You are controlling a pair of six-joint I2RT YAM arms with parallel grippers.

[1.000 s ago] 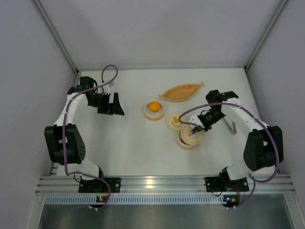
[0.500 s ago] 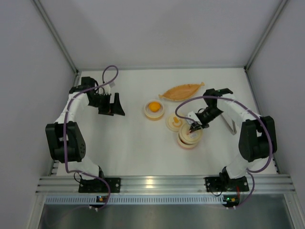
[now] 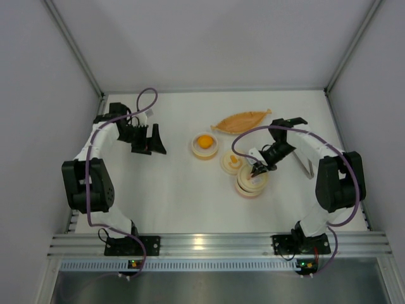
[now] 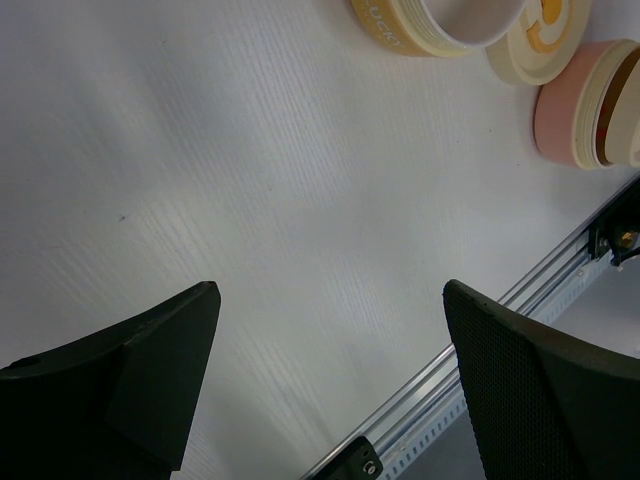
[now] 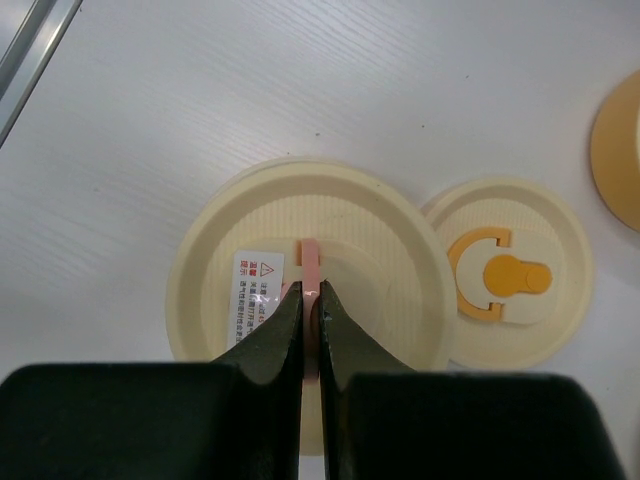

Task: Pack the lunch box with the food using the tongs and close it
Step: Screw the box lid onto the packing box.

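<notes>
The lunch box is a pink round tub with a cream lid lying on top. My right gripper is shut on the lid's thin pink handle, directly above the box. A yellow-orange lump of food sits in a small bowl to the left. The silver tongs lie on the table to the right of the right gripper. My left gripper hangs open and empty at the far left, its fingers wide apart over bare table.
A second cream lid with an orange emblem lies beside the box. A long orange leaf-shaped dish lies behind. The aluminium rail runs along the near edge. The left wrist view shows the bowl and pink box.
The right arm has swung in slightly, its gripper shifting a little over the lunch box while staying shut. The left arm has barely moved.
</notes>
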